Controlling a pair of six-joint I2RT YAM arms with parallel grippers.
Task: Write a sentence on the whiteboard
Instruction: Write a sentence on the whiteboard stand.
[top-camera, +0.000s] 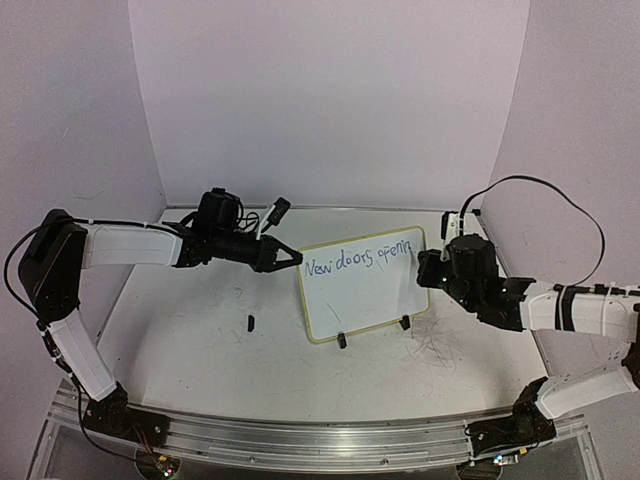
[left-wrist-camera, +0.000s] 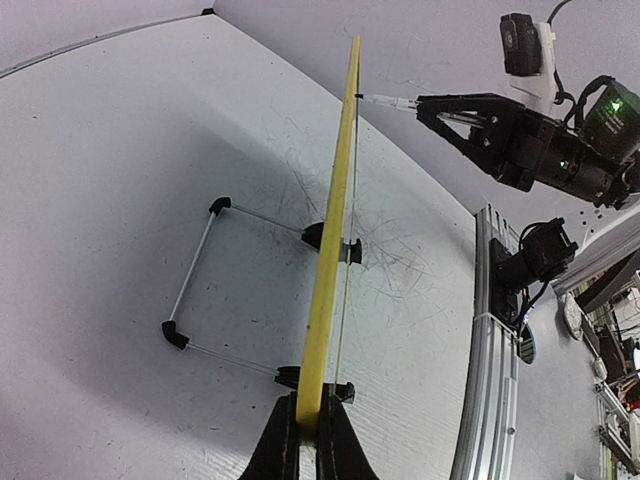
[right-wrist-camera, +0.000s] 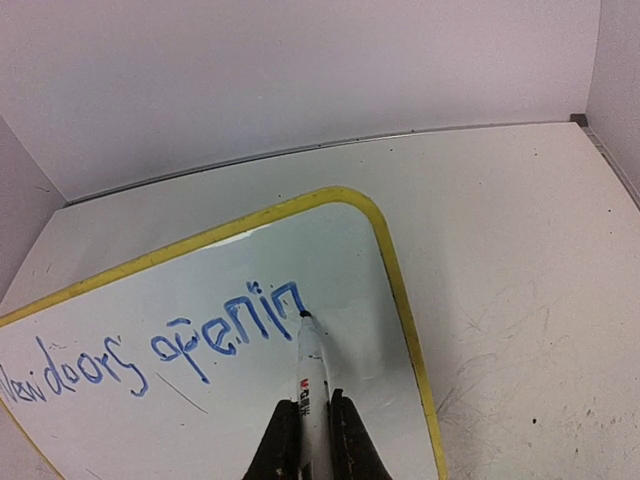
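My right gripper (right-wrist-camera: 308, 408), clamped on a white felt marker (right-wrist-camera: 312, 362), tip at the 3 o'clock end of the blue cursive sentence (right-wrist-camera: 225, 330). My left gripper (left-wrist-camera: 308, 420) pinches the 9 o'clock edge of the glossy yellow-framed whiteboard (right-wrist-camera: 398, 290), which stands upright mid-table. Risk: excess pressure tips the board, or the last letter overruns the frame.

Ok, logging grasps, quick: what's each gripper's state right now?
Left gripper: closed on the edge of the whiteboard.
Right gripper: closed on the marker, tip touching the whiteboard.

left hand (top-camera: 294, 259) clamped | right hand (top-camera: 431, 262) clamped | both elbows bent
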